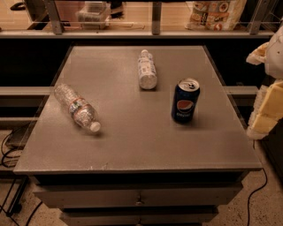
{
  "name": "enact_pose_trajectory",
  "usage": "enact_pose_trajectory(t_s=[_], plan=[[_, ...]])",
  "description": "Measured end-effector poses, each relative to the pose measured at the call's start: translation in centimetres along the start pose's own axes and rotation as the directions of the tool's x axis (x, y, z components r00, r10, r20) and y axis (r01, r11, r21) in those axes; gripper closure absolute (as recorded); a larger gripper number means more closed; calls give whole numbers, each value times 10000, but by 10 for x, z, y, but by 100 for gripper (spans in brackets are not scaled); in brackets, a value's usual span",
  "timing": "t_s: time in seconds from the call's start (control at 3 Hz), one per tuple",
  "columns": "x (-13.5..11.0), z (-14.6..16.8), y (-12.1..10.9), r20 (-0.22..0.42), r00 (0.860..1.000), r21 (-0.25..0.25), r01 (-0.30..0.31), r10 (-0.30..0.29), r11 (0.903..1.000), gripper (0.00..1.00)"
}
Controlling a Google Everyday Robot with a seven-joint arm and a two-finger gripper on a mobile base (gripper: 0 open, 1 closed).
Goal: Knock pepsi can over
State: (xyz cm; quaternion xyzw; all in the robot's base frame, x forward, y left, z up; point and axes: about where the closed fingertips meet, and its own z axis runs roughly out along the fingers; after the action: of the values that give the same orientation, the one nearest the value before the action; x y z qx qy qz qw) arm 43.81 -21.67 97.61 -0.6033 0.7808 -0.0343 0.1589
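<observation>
The pepsi can (185,100) stands upright on the right part of the grey table top (132,145). It is dark navy blue with the round red-white-blue logo facing me and a silver top. My gripper (266,108) shows as white and pale yellow parts at the right edge of the camera view. It is to the right of the can, past the table's right edge, and apart from the can.
Two clear plastic water bottles lie on the table: one (77,108) at the left, one (147,69) at the back middle, left of the can. A shelf with packaged goods (216,13) runs behind the table. Cables (9,150) lie on the floor at left.
</observation>
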Motion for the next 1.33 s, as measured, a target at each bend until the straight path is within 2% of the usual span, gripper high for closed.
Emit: enact_pose_trajectory(t_s=[0.33, 0.67, 1.0, 1.33], plan=[[0, 0, 0, 1, 10000, 2, 0, 0, 10000, 0], [-13, 7, -6, 587, 9982, -239, 102, -87, 9997, 0], [-39, 25, -12, 1887, 9813, -510, 489, -384, 9975, 0], [-65, 46, -16, 2955, 9537, -541, 758, -566, 9957, 0]])
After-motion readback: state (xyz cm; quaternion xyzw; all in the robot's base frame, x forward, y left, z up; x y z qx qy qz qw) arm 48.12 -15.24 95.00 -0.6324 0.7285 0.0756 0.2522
